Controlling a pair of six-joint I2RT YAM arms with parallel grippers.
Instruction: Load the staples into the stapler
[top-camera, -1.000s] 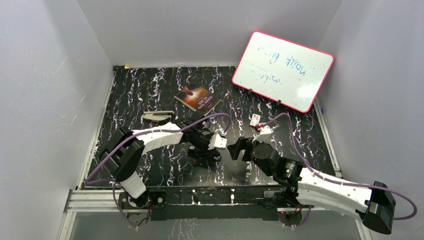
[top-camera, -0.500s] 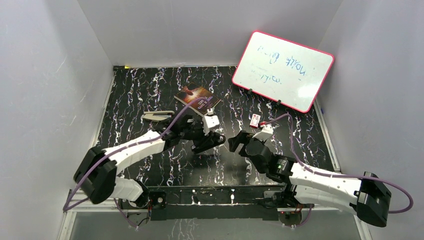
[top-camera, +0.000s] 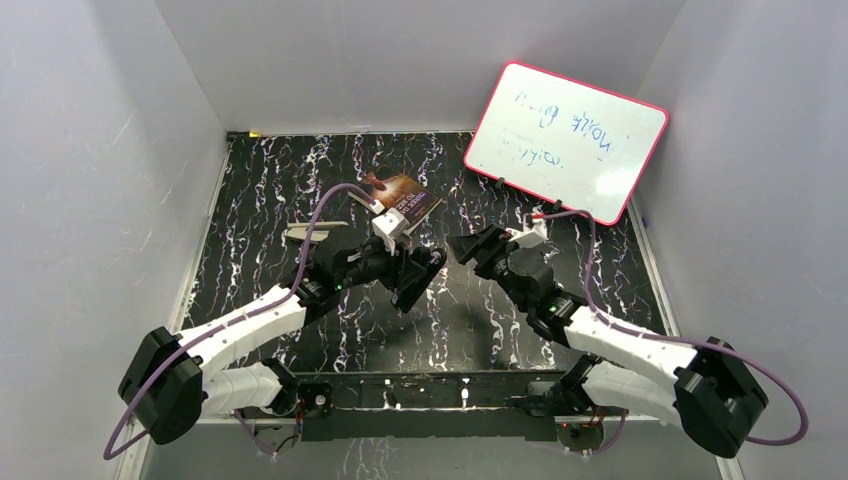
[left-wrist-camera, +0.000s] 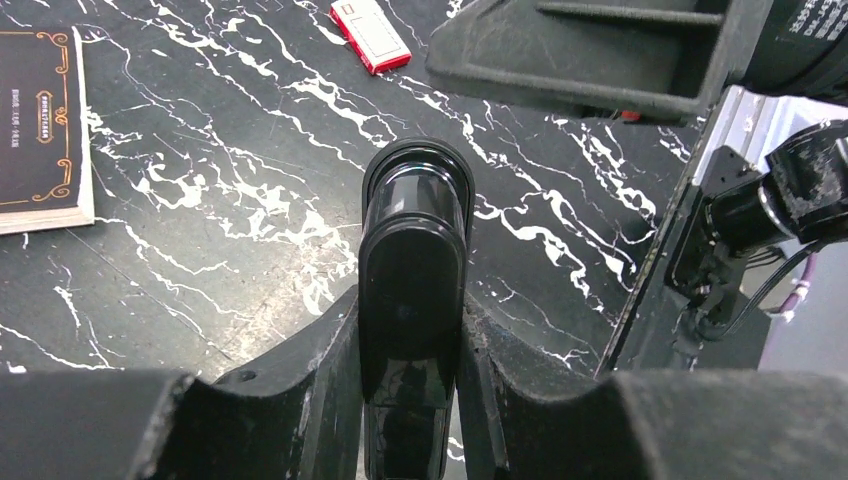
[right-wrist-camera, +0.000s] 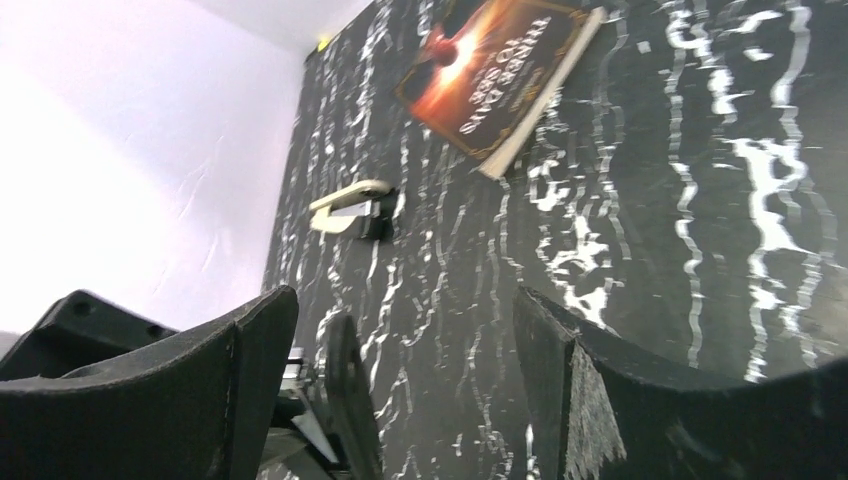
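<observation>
My left gripper (left-wrist-camera: 410, 312) is shut on a glossy black stapler (left-wrist-camera: 413, 250), held off the table near its middle (top-camera: 418, 274). In the top view my right gripper (top-camera: 466, 248) stands open just right of the stapler's raised end. In the right wrist view the stapler's dark end (right-wrist-camera: 347, 395) stands between my right gripper's (right-wrist-camera: 400, 375) spread fingers, near the left one and not pinched. The staples themselves are hidden. A small white-and-red box (left-wrist-camera: 370, 35) lies flat on the table beyond the stapler, and in the top view my right arm covers it.
A book (top-camera: 397, 195) lies at the back centre of the black marbled table (top-camera: 270, 180). A beige-and-silver stapler (top-camera: 315, 232) lies to its left. A pink-rimmed whiteboard (top-camera: 565, 140) leans at the back right. Grey walls close in three sides.
My left arm has carried the stapler up and farther from the bases, toward the book. My right arm has reached forward over the box, bringing its open jaws to the stapler's end.
</observation>
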